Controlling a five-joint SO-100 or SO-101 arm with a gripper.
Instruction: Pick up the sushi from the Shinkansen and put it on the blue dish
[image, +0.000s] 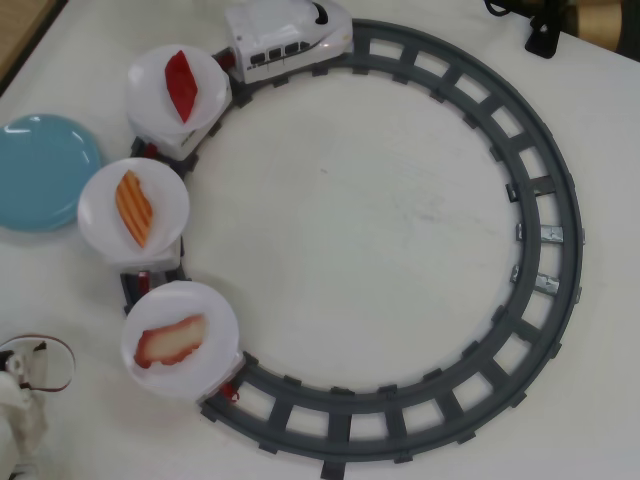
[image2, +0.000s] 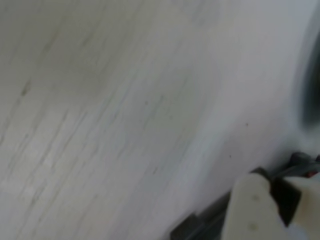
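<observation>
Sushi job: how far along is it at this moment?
Nothing looks done: the blue dish is empty, and sushi lies on all three white plates behind the Shinkansen. Nothing is in hand; the blurred wrist view shows table, a bit of track and the gripper fingers. Left: reach, grasp, lift, place on the dish.

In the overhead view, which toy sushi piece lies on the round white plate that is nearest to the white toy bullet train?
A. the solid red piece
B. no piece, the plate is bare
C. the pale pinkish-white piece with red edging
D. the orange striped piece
A: the solid red piece lies on the round white plate just behind the white toy bullet train; the orange striped piece and the pinkish-white piece ride further back.
</observation>
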